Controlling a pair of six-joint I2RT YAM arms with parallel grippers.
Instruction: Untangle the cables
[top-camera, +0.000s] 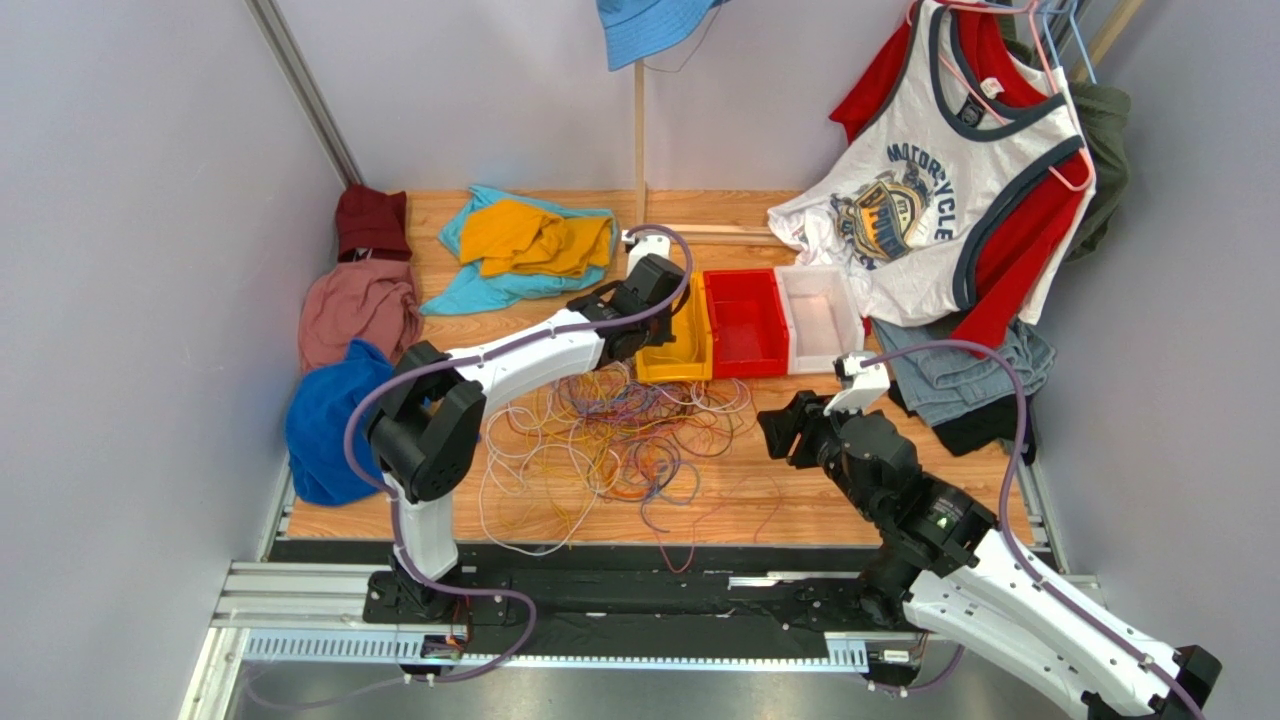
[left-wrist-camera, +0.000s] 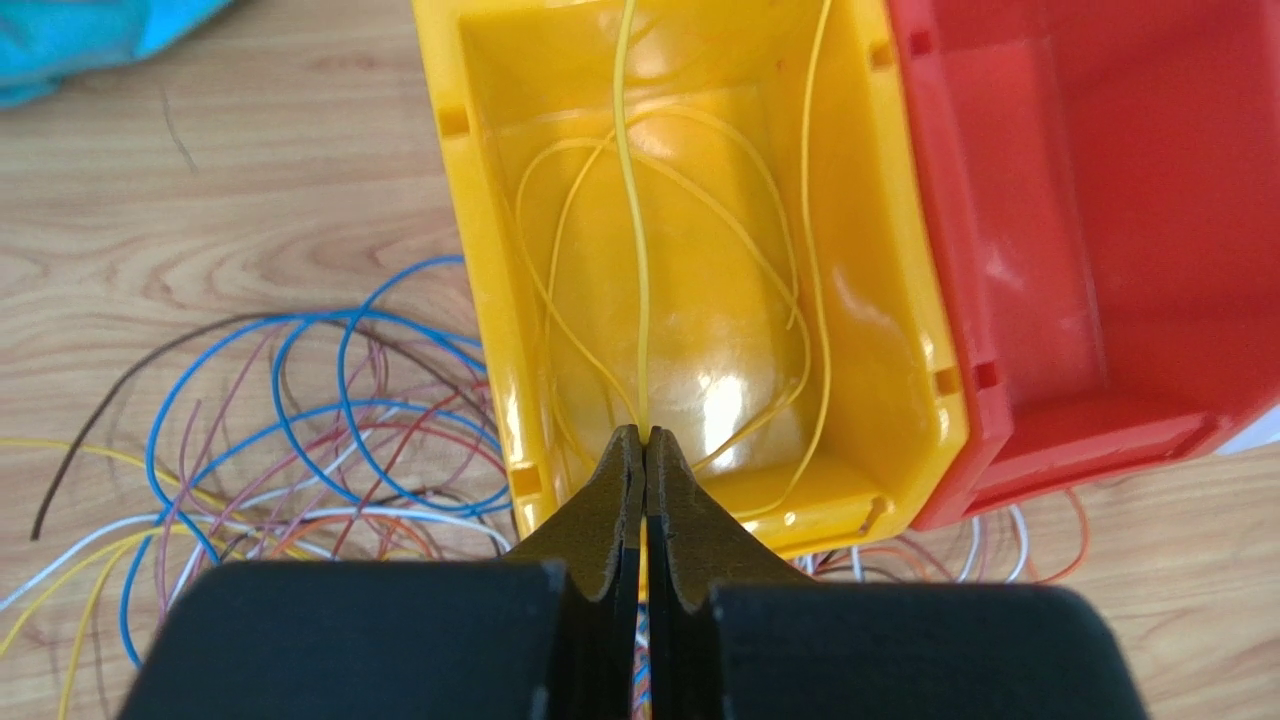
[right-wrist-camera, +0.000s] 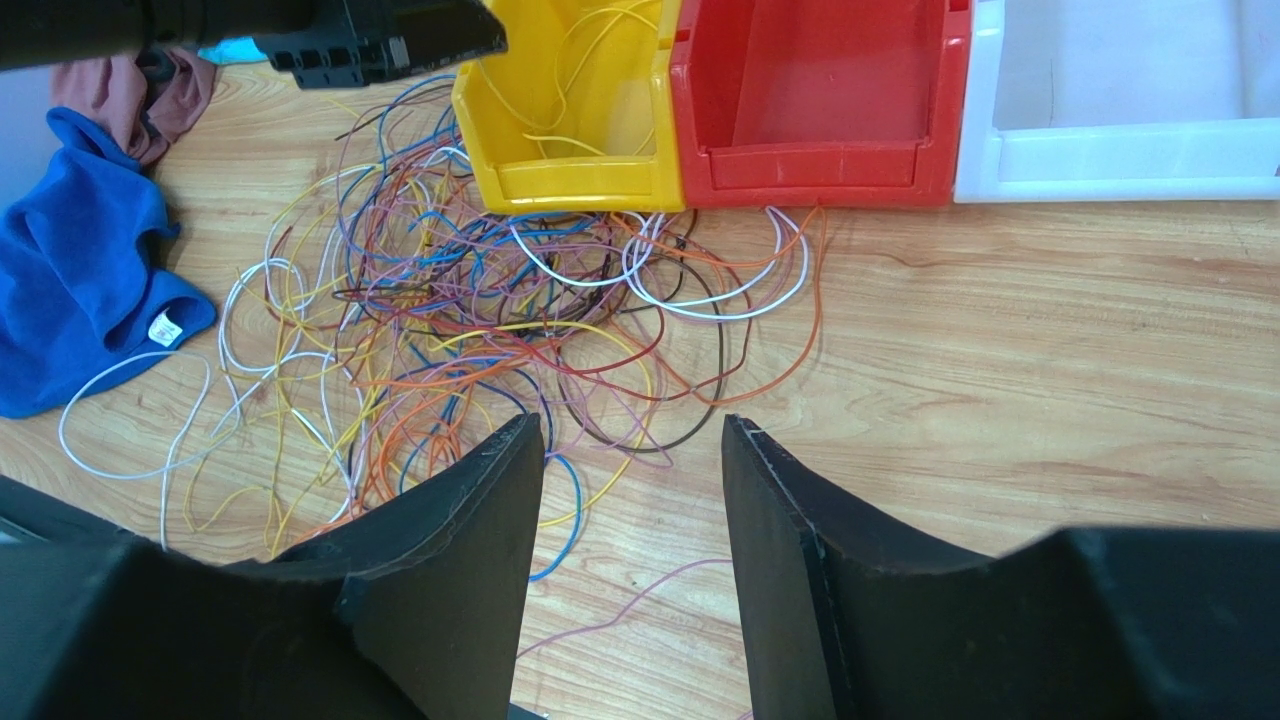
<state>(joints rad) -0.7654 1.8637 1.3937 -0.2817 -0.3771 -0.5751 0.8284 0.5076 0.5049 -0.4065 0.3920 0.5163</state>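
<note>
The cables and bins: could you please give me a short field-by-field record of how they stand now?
left gripper: shut on a yellow cable, over the yellow bin
right gripper: open, holding nothing
cable pile: tangled on the table, before the bins
yellow bin: holds loose yellow cables
red bin: no cables seen inside

In a row at the rear middle of the surface (top-camera: 751, 510): left bin (top-camera: 679, 348), middle bin (top-camera: 747, 323), right bin (top-camera: 819, 308), touching side to side. Just before them, spread over the middle: the cables (top-camera: 601, 435), with a few loops inside the left bin. Over that bin's left side: left claw (left-wrist-camera: 646, 443), pinched on one strand leading in. Right of the heap: right claw (right-wrist-camera: 631, 435). Along the left edge: cloths (top-camera: 349, 375). Far right, beside the right bin: folded clothes (top-camera: 962, 375), under hanging shirts (top-camera: 932, 180).
</note>
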